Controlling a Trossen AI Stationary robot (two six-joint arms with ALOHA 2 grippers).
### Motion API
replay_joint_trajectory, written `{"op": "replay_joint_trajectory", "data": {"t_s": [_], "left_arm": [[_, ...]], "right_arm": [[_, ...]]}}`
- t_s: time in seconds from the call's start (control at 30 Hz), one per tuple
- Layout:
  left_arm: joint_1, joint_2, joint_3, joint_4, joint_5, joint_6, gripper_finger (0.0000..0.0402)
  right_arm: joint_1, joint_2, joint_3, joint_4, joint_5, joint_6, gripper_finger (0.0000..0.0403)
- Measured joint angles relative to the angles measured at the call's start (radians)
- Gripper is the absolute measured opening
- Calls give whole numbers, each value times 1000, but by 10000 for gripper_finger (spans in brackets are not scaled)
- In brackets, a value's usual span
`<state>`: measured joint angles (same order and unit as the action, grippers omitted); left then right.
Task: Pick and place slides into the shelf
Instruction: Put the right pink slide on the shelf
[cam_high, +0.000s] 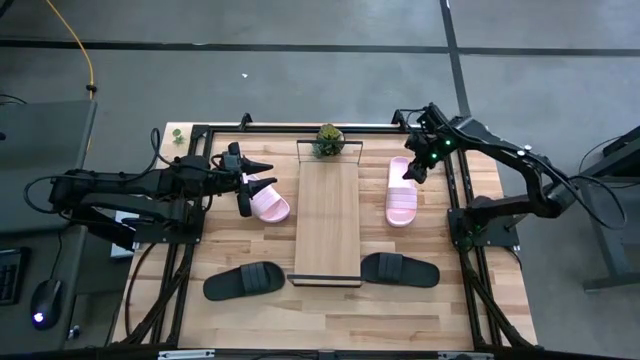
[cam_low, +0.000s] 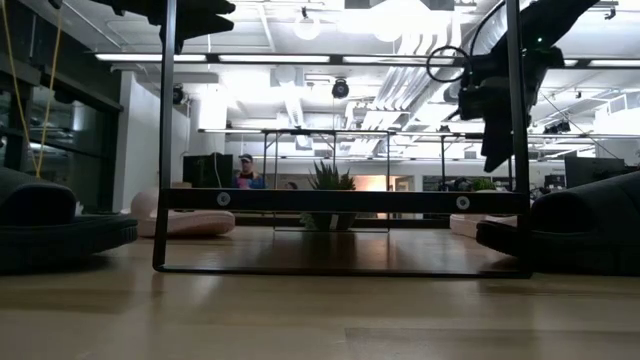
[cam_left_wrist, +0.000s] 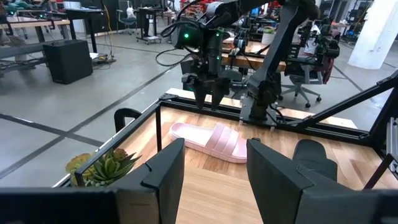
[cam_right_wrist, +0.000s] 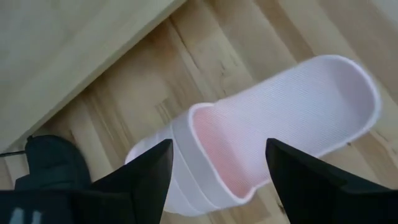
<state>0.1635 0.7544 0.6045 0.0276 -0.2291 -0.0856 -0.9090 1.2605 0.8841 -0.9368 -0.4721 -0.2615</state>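
The shelf (cam_high: 328, 215) is a long light-wood board in a black frame, lying mid-table. One pale pink slide (cam_high: 268, 203) lies flat to its left and another (cam_high: 402, 203) to its right. Two black slides (cam_high: 244, 280) (cam_high: 400, 269) lie flat by its near end. My left gripper (cam_high: 248, 185) is open and empty, pointing level toward the table's right edge above the left pink slide's far end. My right gripper (cam_high: 410, 170) is open and points down above the right pink slide (cam_right_wrist: 267, 124), near its far end, touching nothing.
A small potted plant (cam_high: 328, 140) stands at the shelf's far end. Black frame rails (cam_high: 455, 215) run along the table's sides. In the low view a person (cam_low: 245, 172) shows far off in the room behind.
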Motion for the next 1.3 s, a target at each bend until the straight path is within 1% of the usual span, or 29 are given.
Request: {"op": "replay_joint_trajectory", "data": {"t_s": [0.27, 0.6, 0.7, 0.87, 1.3], "left_arm": [[0, 0, 0, -2, 0, 0, 156], [0, 0, 0, -9, 0, -1, 156], [0, 0, 0, -9, 0, -1, 156], [0, 0, 0, -9, 0, -1, 156], [0, 0, 0, -24, 0, -18, 156]], "right_arm": [[62, 115, 0, 22, 0, 17, 248], [87, 244, 0, 26, -5, -7, 248], [87, 265, 0, 26, -28, -8, 248], [94, 300, 0, 26, -131, -8, 248], [187, 349, 0, 32, -122, -9, 248]]}}
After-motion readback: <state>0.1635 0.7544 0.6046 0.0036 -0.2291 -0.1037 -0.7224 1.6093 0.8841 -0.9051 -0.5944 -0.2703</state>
